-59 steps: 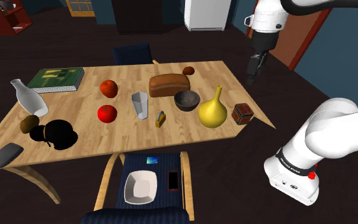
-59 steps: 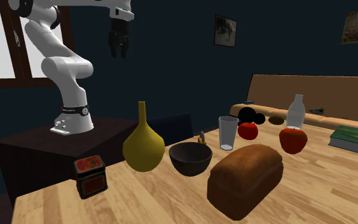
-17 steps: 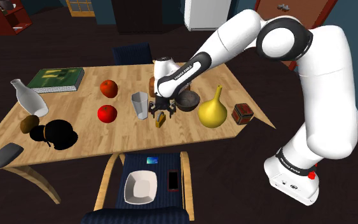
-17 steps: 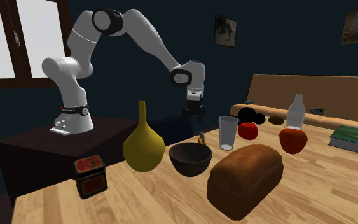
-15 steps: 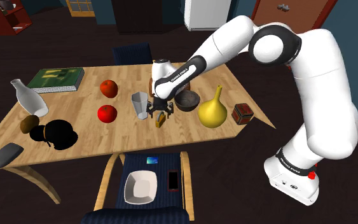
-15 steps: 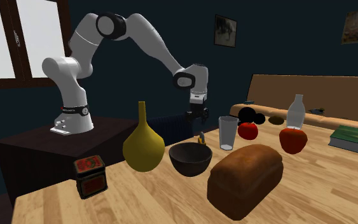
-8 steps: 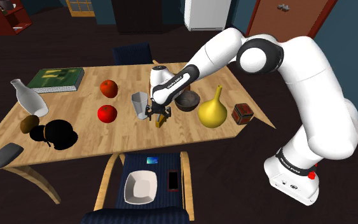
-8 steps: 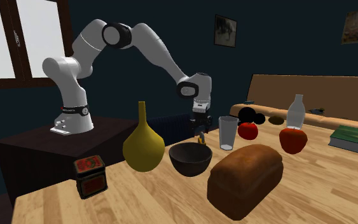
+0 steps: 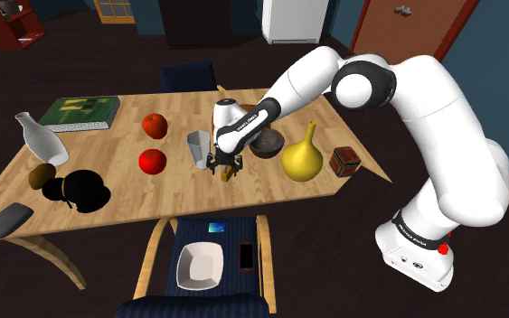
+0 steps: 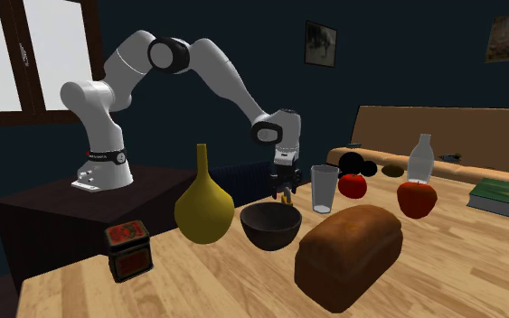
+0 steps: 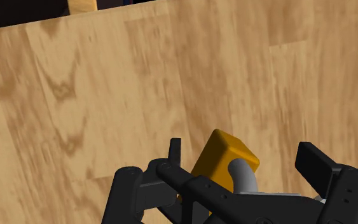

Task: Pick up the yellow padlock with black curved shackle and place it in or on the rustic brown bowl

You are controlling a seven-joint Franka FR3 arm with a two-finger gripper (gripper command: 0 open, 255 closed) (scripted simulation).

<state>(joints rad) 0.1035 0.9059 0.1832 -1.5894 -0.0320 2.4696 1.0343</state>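
Note:
The yellow padlock [image 11: 225, 156] with a grey-looking curved shackle lies on the wooden table [image 9: 108, 172] near its front edge, between the glass and the dark brown bowl [image 9: 266, 143]. My gripper [image 9: 225, 167] is down over the padlock [image 9: 230, 171], pointing at the table. In the wrist view the gripper [image 11: 244, 156] is open, its fingers [image 11: 175, 149] standing on either side of the lock with gaps left. The second exterior view has the gripper [image 10: 284, 191] just behind the bowl [image 10: 270, 226], beside the glass.
A clear glass [image 9: 198, 149] stands close beside the gripper. A yellow gourd vase [image 9: 302, 155] and a red tin [image 9: 344, 163] stand past the bowl. A bread loaf [image 10: 347, 253], two red apples [image 9: 152, 161], a bottle [image 9: 40, 140] and a book [image 9: 80, 111] share the table. A chair [image 9: 212, 262] stands at its front edge.
The arm swung from high at the shoulder view's right to above the padlock. Over the last second the gripper dropped lower, bringing its fingers down around the lock.

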